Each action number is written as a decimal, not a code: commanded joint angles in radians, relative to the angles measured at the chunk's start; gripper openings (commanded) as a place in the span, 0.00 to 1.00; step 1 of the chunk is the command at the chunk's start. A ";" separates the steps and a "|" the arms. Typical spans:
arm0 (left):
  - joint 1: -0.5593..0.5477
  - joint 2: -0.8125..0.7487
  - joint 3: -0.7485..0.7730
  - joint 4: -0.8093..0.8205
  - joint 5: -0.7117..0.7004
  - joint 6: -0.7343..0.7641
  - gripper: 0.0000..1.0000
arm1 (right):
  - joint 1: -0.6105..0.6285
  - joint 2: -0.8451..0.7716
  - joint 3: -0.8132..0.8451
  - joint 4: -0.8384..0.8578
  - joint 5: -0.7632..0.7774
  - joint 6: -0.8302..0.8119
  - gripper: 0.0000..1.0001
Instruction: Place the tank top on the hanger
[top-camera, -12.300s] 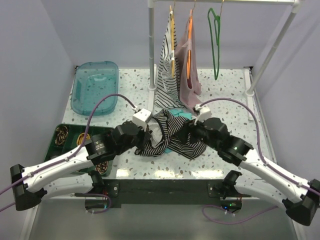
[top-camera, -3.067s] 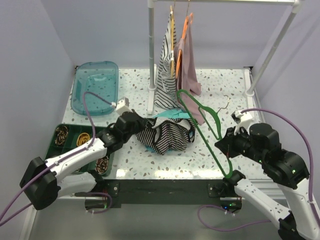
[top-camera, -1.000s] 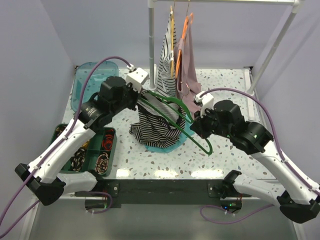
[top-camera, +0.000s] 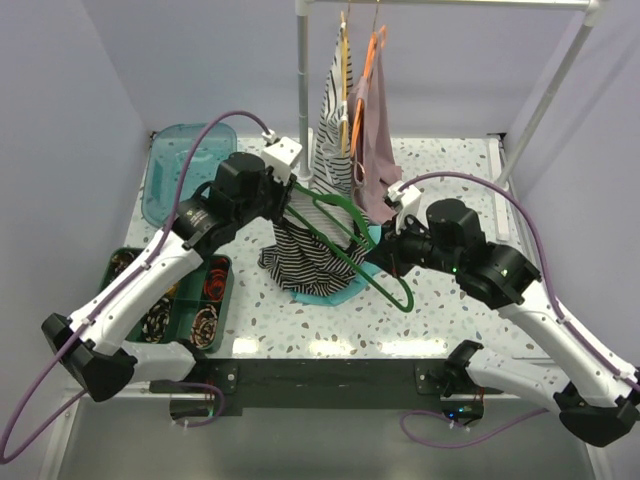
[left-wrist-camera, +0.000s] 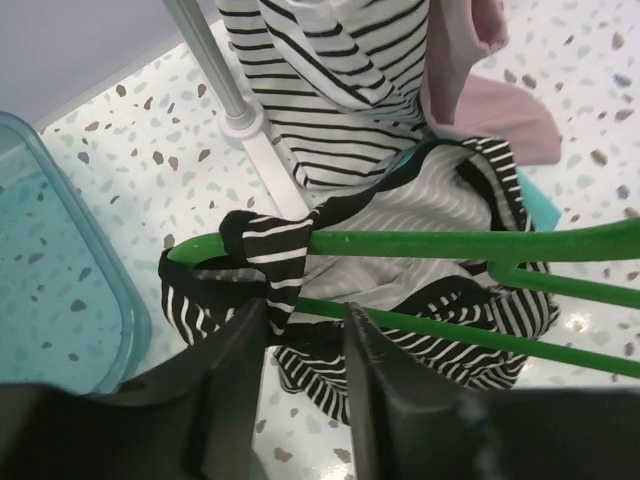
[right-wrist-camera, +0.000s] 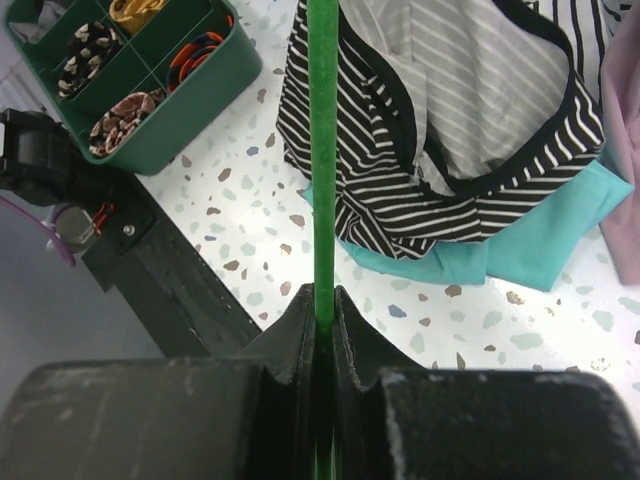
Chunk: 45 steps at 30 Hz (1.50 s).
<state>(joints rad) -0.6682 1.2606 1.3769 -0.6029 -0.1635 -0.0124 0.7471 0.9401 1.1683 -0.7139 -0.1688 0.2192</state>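
Green against the speckled tabletop (top-camera: 455, 175), the hanger (top-camera: 345, 250) is seen from the top camera slanting between the two arms. The tank top (top-camera: 295, 255) is draped from its upper end and bunched above a teal cloth (top-camera: 330, 292). Only this view takes in both arms, the rack pole (top-camera: 303, 90) and the clear teal bin (top-camera: 170, 170).

The strap is resolved only in the left wrist view. There a black-trimmed strap of the tank top (left-wrist-camera: 268, 250) is looped over the rounded end of the hanger (left-wrist-camera: 430, 243). It is led down into the gap of the left fingers (left-wrist-camera: 305, 350), close against one inner face. Those fingers are spread, the lower green bar crosses just beyond their tips, and no pinch is seen. Another striped garment (left-wrist-camera: 330, 80) and a pink one (left-wrist-camera: 490, 110) are seen hanging behind.

In the right wrist view the right fingers (right-wrist-camera: 322, 310) are pressed together on a straight bar of the hanger (right-wrist-camera: 322, 150), which is pinched between them. The tank top (right-wrist-camera: 470, 120) is hung beyond and to one side of that bar, clear of the fingertips. A green compartment tray (right-wrist-camera: 150, 100) is shown at the upper left.
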 joint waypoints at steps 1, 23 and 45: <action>0.001 -0.075 -0.067 0.094 -0.025 -0.049 0.54 | 0.005 0.000 0.007 0.099 0.051 0.002 0.00; 0.022 -0.142 -0.343 0.325 -0.275 -0.207 0.59 | 0.005 0.003 0.027 0.090 0.071 0.000 0.00; 0.056 -0.081 -0.351 0.496 -0.303 -0.135 0.00 | 0.005 -0.006 0.076 0.061 0.112 0.012 0.00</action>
<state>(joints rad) -0.6170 1.1984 0.9943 -0.1211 -0.4431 -0.1555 0.7471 0.9470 1.1801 -0.6952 -0.0952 0.2237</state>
